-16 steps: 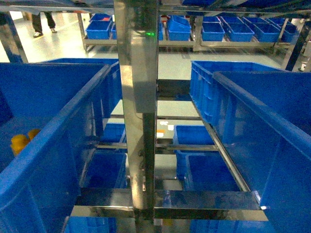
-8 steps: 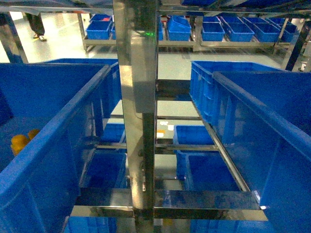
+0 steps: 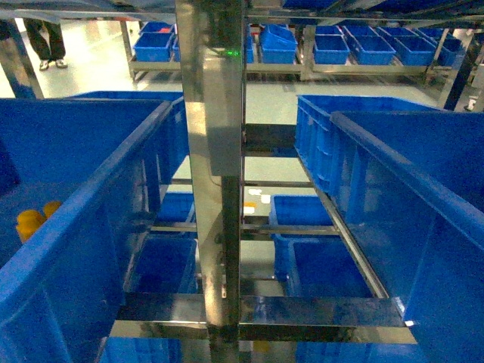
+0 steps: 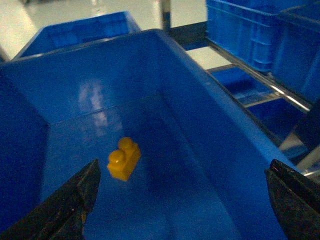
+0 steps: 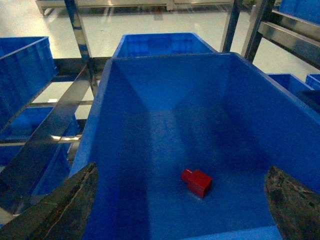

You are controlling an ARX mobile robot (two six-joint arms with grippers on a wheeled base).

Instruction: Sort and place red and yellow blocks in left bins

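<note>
Only the person (image 3: pixel 47 38) at 11 o'clock has shifted; both grippers (image 4: pixel 180 200) (image 5: pixel 182 200) gape wide, left above the yellow brick (image 4: pixel 123 159), right above a red brick (image 5: pixel 197 181)

Yellow block (image 4: pixel 123 158): glossy orange-yellow brick, two round studs up, lying loose on the floor of the left bin (image 4: pixel 210 130), near its middle, turned diagonal to the walls, touching no wall. In head view it peeks over the bin's near rim at far left (image 3: pixel 32 220).

Left bin: deep bright-blue plastic, thick rim, upright on the rack.

Red block (image 5: pixel 197 181): small red brick on its side, studs pointing left, on the floor of a second deep blue bin (image 5: pixel 120 100), clear of walls.
</note>
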